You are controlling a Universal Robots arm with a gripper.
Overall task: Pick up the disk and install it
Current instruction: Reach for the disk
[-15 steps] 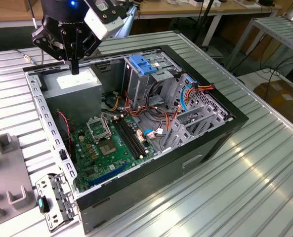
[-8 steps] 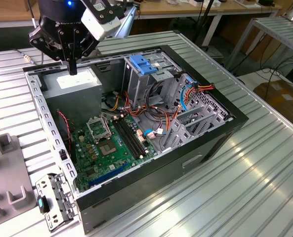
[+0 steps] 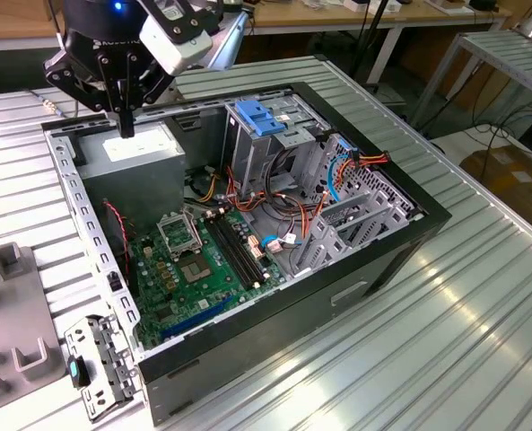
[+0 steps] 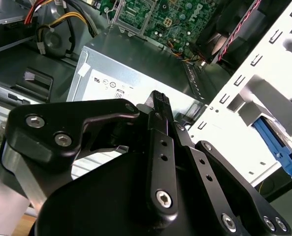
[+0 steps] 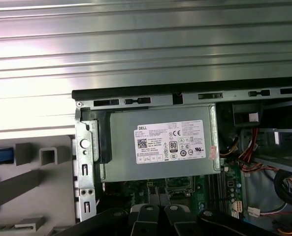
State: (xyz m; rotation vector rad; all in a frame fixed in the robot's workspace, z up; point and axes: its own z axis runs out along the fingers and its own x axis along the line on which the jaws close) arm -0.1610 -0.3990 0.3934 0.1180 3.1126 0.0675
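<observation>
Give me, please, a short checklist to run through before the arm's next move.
1. Gripper free of load: ok, shut on nothing, above the grey power box.
2. Disk located: cannot tell.
3. Computer case open: ok, motherboard exposed.
4. Drive cage free to take it: cannot tell; a blue latch sits on top.
5. Cables clear of the cage: not ok, they crowd its side.

Ribbed metal table point(image 3: 445, 341) w/ open PC case point(image 3: 337, 292) lying on it. At exterior view's left, just beside the case: grey slotted tray point(image 3: 14, 332) & small metal bracket point(image 3: 104, 364).
</observation>
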